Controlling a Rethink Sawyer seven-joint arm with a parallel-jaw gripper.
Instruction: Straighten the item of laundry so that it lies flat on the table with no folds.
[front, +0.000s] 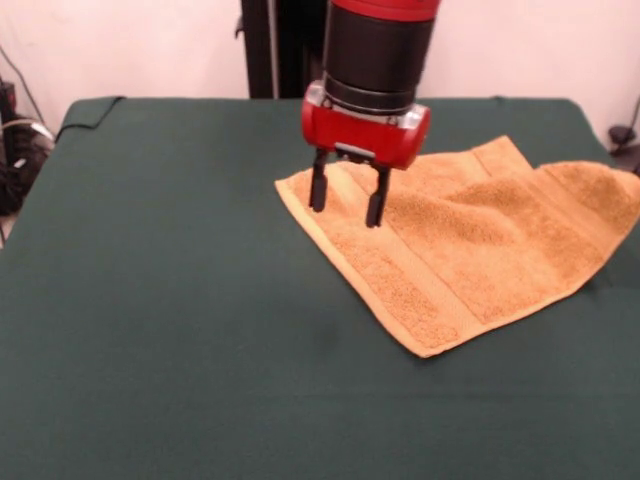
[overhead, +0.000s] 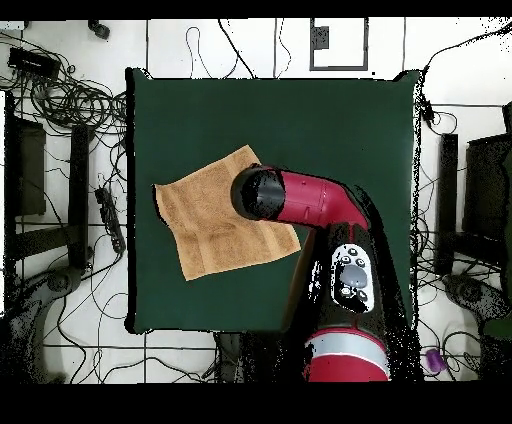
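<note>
The orange-tan towel (front: 470, 240) lies on the dark green table (front: 180, 330), right of centre in the front view, spread out but rumpled, with a raised fold toward its far right part. A flat woven band runs along its near-left edge. My gripper (front: 347, 204) hangs over the towel's left corner, open, its two black fingers (front: 319, 186) well above the cloth, holding nothing. In the overhead view the towel (overhead: 205, 220) lies left of centre, and the arm's head (overhead: 262, 193) covers part of its upper-right edge and hides the gripper.
Cables and dark equipment (overhead: 60, 110) lie on the floor round the table. The robot's base (overhead: 345, 340) stands at the table's bottom edge in the overhead view. Green cloth shows on all sides of the towel.
</note>
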